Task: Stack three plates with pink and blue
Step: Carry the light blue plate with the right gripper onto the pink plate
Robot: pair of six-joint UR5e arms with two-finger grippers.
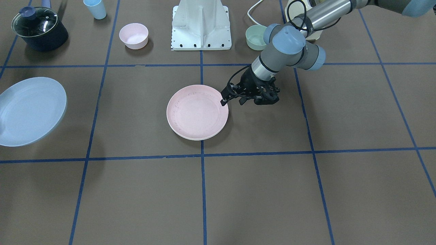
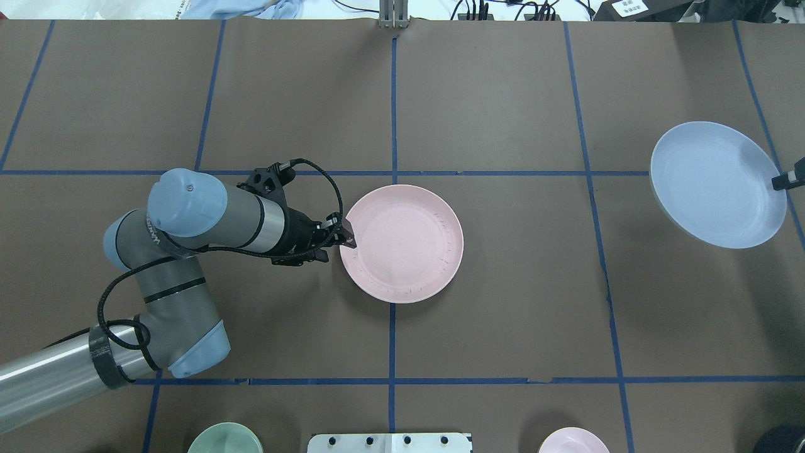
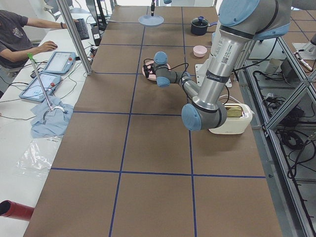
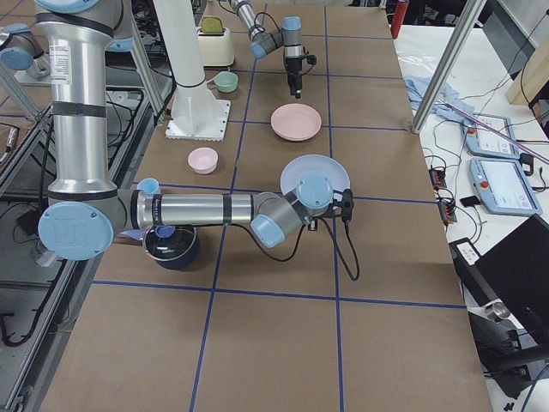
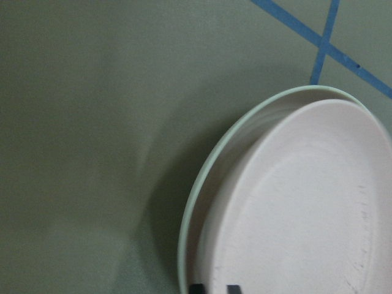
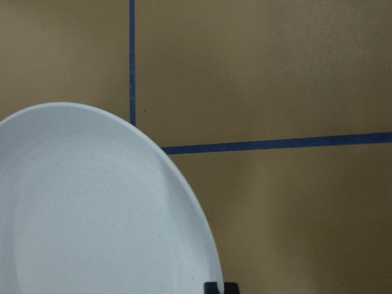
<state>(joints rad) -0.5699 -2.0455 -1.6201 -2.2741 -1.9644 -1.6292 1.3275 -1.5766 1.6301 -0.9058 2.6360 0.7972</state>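
Observation:
The pale pink plate (image 1: 197, 112) lies at the table's middle on the cream-white plate, whose rim (image 5: 202, 184) shows beneath it. My left gripper (image 2: 344, 240) is at the pink plate's rim on the robot's left. Its fingertips (image 5: 197, 287) straddle that rim and are open. The light blue plate (image 2: 717, 182) hangs tilted above the table at the robot's right. My right gripper (image 2: 786, 180) is shut on its rim, and its fingertips (image 6: 211, 286) show at the plate's edge in the right wrist view.
Along the robot's side stand a small pink bowl (image 1: 134, 35), a small green bowl (image 1: 255, 38), a dark pot with a glass lid (image 1: 39, 29), a blue cup (image 1: 95, 8) and the white robot base (image 1: 201, 27). A toaster (image 3: 232, 118) stands near the left arm.

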